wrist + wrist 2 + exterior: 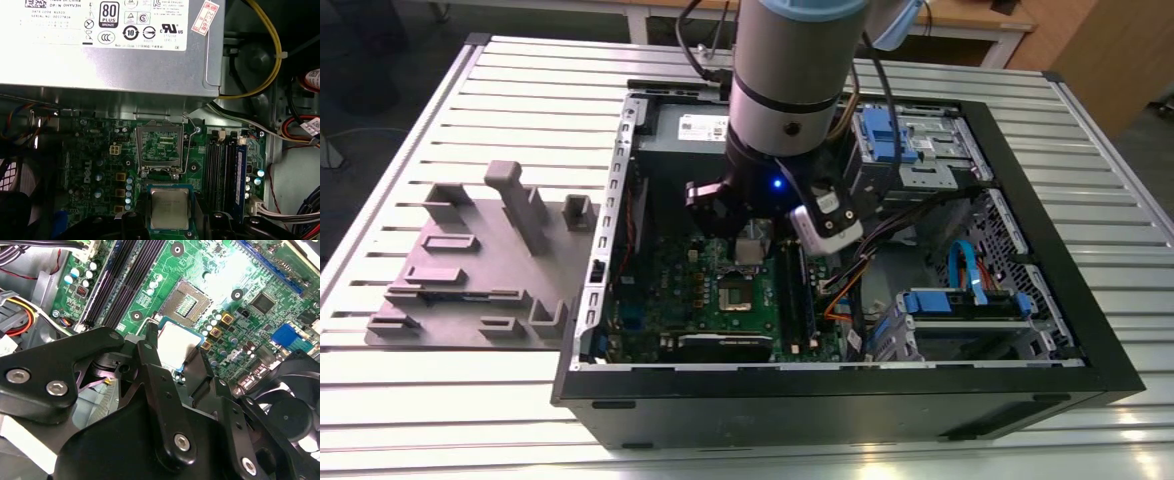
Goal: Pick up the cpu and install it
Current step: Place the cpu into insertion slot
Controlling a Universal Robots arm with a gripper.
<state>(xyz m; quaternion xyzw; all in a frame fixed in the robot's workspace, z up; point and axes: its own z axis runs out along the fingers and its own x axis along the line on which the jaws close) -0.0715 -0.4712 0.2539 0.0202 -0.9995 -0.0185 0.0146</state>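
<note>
Your end effector (176, 347) is clamped on the cpu (170, 209), with its black fingers (150, 350) pressing two opposite edges of the chip. You hold it flat, metal top up, inside the open computer case (854, 405), which lies on the bench (400, 425). The cpu is over the green board (95, 150), close to the socket (186, 301) but not seated in it. The socket is uncovered, and its metal frame (159, 147) is swung up. The grey power box (100, 65) lies beyond that frame.
</note>
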